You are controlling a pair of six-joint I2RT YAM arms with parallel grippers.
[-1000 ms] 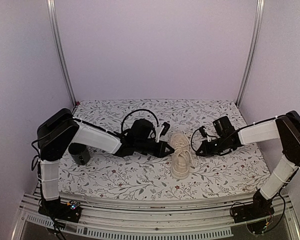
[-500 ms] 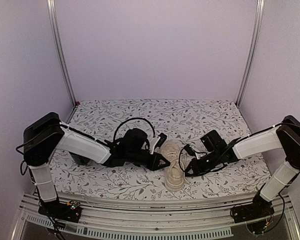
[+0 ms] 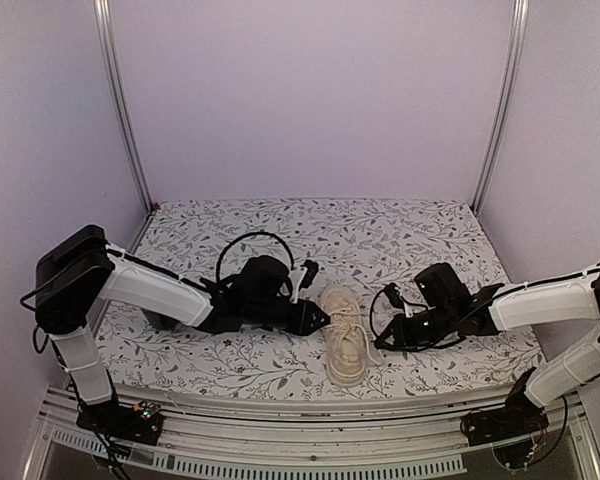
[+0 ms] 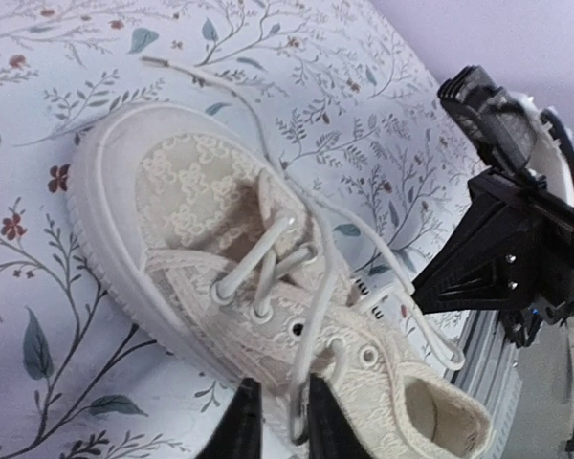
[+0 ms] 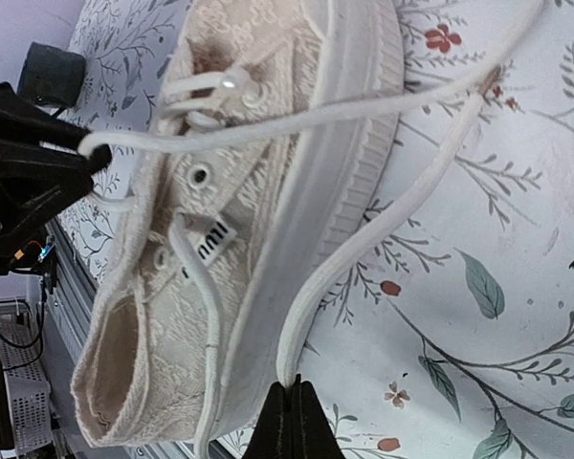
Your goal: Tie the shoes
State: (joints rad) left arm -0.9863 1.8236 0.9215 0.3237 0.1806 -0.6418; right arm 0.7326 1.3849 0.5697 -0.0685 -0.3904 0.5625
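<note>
The cream shoe (image 3: 345, 335) lies on the floral cloth between both arms, toe towards the back. In the left wrist view the shoe (image 4: 201, 201) fills the middle; my left gripper (image 4: 279, 387) stands slightly open at its side, with a loop of pale lace (image 4: 304, 316) running loosely between the fingers. Seen from above, that left gripper (image 3: 318, 318) touches the shoe's left side. My right gripper (image 5: 290, 387) is shut on the end of the other lace (image 5: 383, 220), low over the cloth beside the shoe's sole (image 5: 340, 163). From above, the right gripper (image 3: 378, 338) sits just right of the shoe.
A dark cup (image 3: 158, 318) stands at the left, mostly behind the left arm, and shows again as the cup (image 5: 53, 72) in the right wrist view. The metal rail (image 3: 300, 440) runs along the near table edge. Walls and upright posts close the back and sides.
Both arms have come nearer the front edge and the shoe has slid that way with them. The left jaws, shut before, have parted a little around the lace.
</note>
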